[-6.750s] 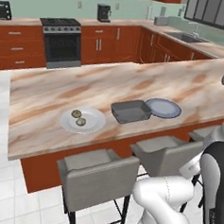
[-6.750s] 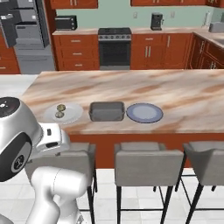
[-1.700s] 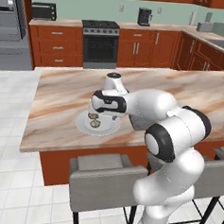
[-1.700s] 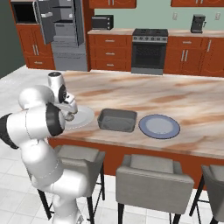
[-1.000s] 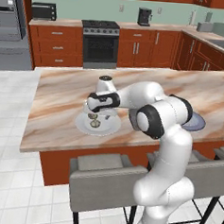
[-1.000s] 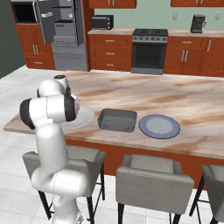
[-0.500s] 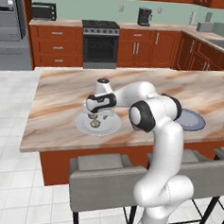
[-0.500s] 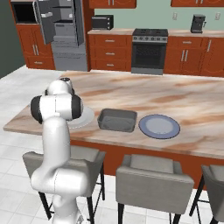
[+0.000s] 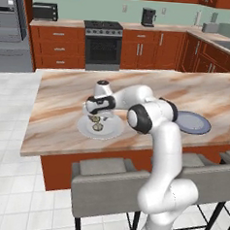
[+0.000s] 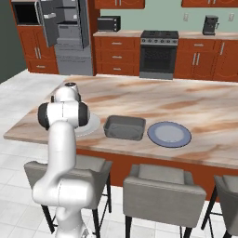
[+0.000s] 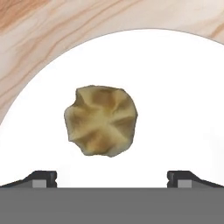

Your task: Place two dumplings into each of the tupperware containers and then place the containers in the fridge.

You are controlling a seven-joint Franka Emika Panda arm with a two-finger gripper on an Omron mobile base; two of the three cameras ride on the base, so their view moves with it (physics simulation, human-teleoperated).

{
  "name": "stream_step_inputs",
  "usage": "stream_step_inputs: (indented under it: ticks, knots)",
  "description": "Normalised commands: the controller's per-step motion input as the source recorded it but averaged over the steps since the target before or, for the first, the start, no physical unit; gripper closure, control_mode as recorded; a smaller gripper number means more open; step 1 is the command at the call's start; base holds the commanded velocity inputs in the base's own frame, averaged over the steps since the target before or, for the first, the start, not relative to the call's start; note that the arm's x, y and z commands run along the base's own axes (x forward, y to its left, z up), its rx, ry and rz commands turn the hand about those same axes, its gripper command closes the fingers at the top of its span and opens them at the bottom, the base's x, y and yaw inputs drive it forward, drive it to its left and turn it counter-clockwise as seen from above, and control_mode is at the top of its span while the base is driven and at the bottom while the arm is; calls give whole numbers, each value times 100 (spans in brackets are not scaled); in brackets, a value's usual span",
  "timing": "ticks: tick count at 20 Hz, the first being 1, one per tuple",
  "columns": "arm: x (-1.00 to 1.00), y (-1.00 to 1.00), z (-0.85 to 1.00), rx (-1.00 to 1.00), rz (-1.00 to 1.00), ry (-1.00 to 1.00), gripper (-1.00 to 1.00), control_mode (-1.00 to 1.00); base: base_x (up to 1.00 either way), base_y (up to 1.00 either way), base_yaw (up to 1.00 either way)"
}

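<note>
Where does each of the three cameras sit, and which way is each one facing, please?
Left base view: behind the arm to its left, looking forward and down over the island; the gripper hangs over the white plate.
Right base view: behind to its right, facing the island and the open fridge; the arm rises lower left.
Hand view: on the hand, looking straight down at one dumpling.
Shared: both base views show the blue plate.

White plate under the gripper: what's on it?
Two dumplings lie on the white plate; the open gripper hovers over the far one. The arm covers part of the plate's far side.
</note>
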Motion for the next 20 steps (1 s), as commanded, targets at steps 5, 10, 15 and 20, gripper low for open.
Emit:
stream_step_inputs:
  ticks: [5,10,15,20]
  knots:
    - [15,2,-23,0,0,0,-100,-100,0,0,0]
    - [29,0,-20,0,0,0,-100,-100,0,0,0]
    - [35,5,-12,0,0,0,-100,-100,0,0,0]
    - [13,12,-11,0,0,0,100,-100,0,0,0]
